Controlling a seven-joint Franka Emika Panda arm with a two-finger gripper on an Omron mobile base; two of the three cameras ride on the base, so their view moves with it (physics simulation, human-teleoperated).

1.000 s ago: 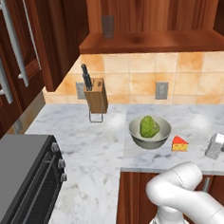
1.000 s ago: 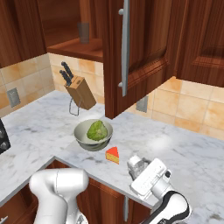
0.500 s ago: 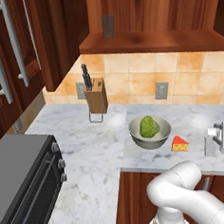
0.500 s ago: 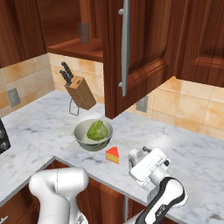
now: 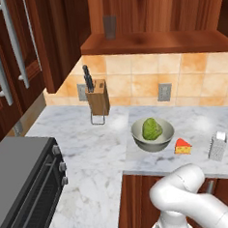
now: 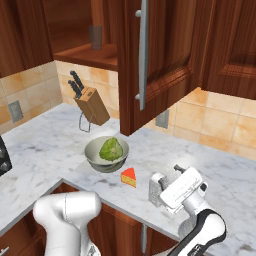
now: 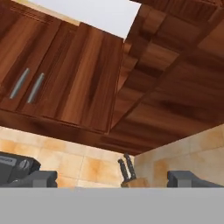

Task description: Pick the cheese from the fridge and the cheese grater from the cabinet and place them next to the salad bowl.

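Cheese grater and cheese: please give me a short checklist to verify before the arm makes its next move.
1. Cheese grater stands upright on the counter: ok.
2. Cheese lies beside the salad bowl, between bowl and grater: ok.
3. Gripper open, nothing between the fingers: ok.
4. Gripper fully clear of the grater: cannot tell; in the right base view the hand partly overlaps it.
5. Lettuce sits in the bowl: ok.
6. Cabinet door hangs open above the counter, in the way if the arm rises: not ok.

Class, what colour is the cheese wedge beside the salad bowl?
The cheese is orange-yellow with a red rind side; the left base view shows it best.
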